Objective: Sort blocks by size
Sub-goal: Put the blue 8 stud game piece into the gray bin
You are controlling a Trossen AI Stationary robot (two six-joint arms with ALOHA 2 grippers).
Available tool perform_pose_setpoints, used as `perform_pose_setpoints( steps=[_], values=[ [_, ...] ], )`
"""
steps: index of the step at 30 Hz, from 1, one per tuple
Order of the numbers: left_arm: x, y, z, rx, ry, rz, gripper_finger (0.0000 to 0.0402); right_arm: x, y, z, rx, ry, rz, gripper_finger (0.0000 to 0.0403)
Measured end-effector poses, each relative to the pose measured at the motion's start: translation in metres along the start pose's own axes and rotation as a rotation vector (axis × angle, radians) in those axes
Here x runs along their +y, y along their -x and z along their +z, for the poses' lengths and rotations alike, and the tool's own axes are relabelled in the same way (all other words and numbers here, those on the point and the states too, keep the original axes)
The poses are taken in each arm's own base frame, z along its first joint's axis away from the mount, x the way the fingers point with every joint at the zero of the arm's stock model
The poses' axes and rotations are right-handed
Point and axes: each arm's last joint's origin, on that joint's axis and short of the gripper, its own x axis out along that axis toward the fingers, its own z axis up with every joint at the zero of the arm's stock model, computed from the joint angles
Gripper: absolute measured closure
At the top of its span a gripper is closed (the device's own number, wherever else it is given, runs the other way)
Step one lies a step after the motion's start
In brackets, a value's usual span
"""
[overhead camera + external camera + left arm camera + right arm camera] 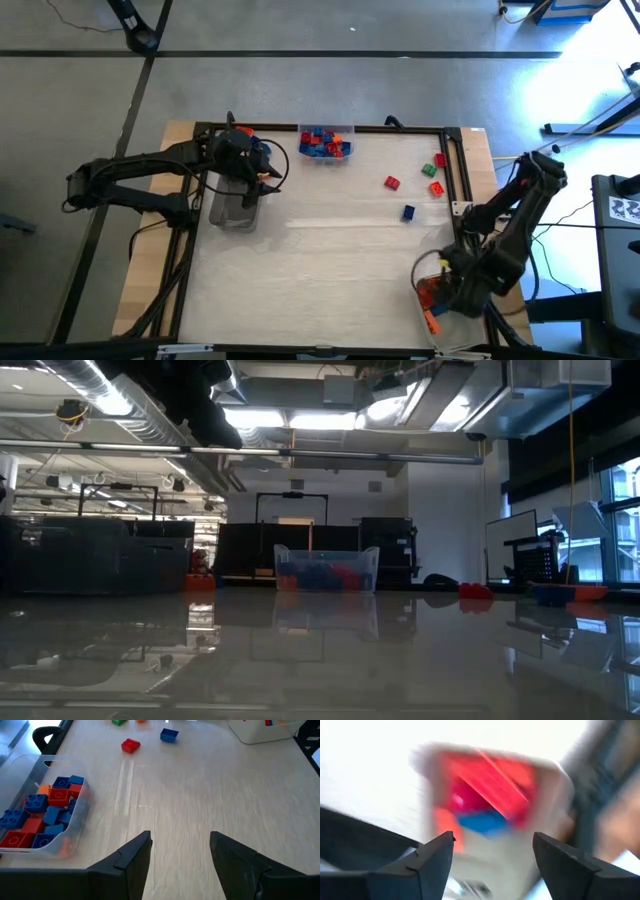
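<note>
Several loose blocks lie on the table's far right part: a red block [392,182], a blue block [408,212], an orange one [436,188] and a green one [428,170]. A clear tray [325,143] at the far middle holds red, blue and orange blocks. My left gripper [180,840] hovers open at the far left, with nothing between its fingers. My right gripper [494,840] points down, open, over a clear tray [432,296] at the near right corner. That tray holds red, orange and blue blocks [487,795].
Another clear tray [235,208] stands under the left arm at the far left. A dark frame [455,165] borders the table. The middle and near part of the tabletop [320,270] lies bare. The low view shows the far tray [327,570] and loose blocks [475,591].
</note>
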Motion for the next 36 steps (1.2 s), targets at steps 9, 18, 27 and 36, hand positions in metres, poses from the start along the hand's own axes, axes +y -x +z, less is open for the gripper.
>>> perform_pose_setpoints(
  steps=[9,18,27,36],
  values=[
    [0.000,0.000,0.000,0.003,0.001,0.000,0.0211,0.029,0.028,0.052,-0.409,0.270,0.344,0.0134],
    [0.003,0.000,-0.002,0.030,0.000,0.100,0.0211,0.056,0.042,0.101,-0.685,0.503,0.345,0.0134],
    [0.030,0.009,-0.008,0.099,0.128,0.578,0.0211,0.057,0.053,0.141,-1.074,0.524,0.111,0.0134],
    [0.094,0.016,-0.038,0.212,0.427,0.811,0.0211,0.057,0.034,0.185,-1.326,0.435,-0.074,0.0134]
  ],
)
